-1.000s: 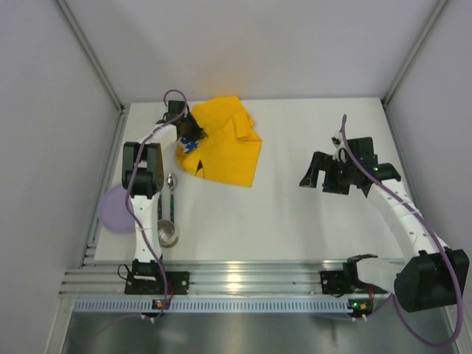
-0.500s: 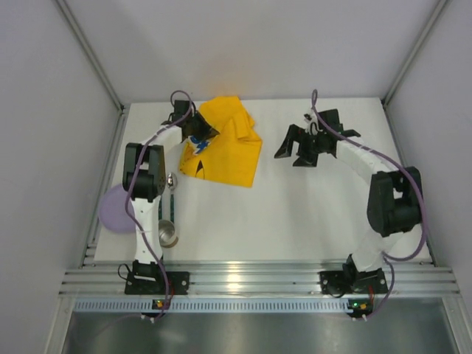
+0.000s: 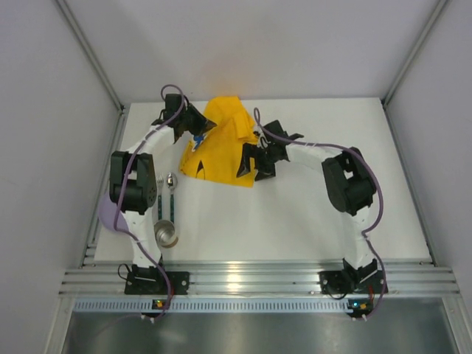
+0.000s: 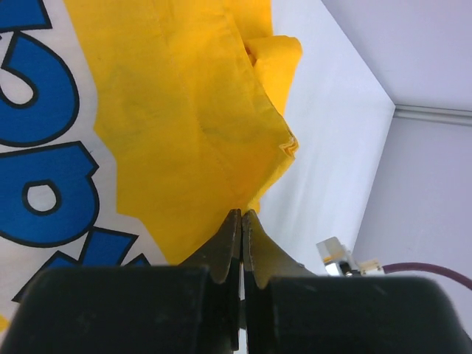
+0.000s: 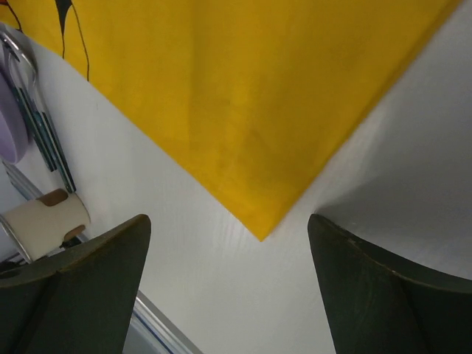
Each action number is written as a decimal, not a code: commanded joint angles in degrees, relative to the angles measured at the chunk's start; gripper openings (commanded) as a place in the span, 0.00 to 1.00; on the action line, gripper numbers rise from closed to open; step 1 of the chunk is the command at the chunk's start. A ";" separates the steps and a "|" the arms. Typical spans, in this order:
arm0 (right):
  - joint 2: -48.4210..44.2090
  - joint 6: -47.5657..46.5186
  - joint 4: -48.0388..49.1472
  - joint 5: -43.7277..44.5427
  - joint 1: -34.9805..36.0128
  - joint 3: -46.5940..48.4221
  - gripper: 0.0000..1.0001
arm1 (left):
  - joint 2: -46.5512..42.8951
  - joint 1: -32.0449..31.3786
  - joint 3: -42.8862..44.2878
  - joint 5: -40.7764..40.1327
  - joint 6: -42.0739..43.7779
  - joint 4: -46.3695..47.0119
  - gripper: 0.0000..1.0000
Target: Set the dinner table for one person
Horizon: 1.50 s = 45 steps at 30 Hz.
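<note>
Purple plate (image 3: 109, 214) half hidden behind the left arm (image 3: 133, 184). Left gripper (image 4: 241, 221): fingers pressed together, pinching the yellow cloth (image 3: 225, 151) at its far-left edge, blue print turned up there. Right gripper (image 5: 228, 243): fingers spread wide either side of the cloth's near corner, holding nothing. Dinner table (image 3: 317, 214) lies beneath it all.

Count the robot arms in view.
2: the left arm reaches the cloth's left edge; the right arm reaches its near right corner. None seem hidden.
</note>
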 commanded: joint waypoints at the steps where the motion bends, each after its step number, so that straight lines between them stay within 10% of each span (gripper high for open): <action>1: 2.86 1.51 0.30 0.24 3.23 3.08 0.86 | -4.83 0.12 -0.89 -0.73 -1.37 1.59 0.00; 8: 6.91 4.49 1.96 1.03 5.00 5.71 0.64 | -7.12 0.12 -1.68 -0.29 -1.02 0.28 0.00; 14: 8.66 8.28 5.22 0.50 4.91 7.30 0.00 | -9.32 0.12 -4.14 -0.21 -1.02 -0.08 0.00; 25: 0.15 7.14 -0.72 4.01 -7.29 12.03 0.00 | -6.78 0.21 6.28 -1.53 -0.50 -3.67 0.00; 32: -3.89 -4.36 -22.71 12.44 -19.61 40.69 0.00 | -10.95 0.56 16.26 -4.94 3.80 -3.60 0.00; 37: -22.39 -6.22 -25.28 22.99 -23.12 18.81 0.00 | -30.12 0.74 -9.54 -16.80 4.26 -2.02 0.00; 45: -36.07 -4.90 -18.52 24.06 -23.30 -18.68 0.00 | -49.83 0.39 -49.83 -11.90 -4.80 0.00 0.00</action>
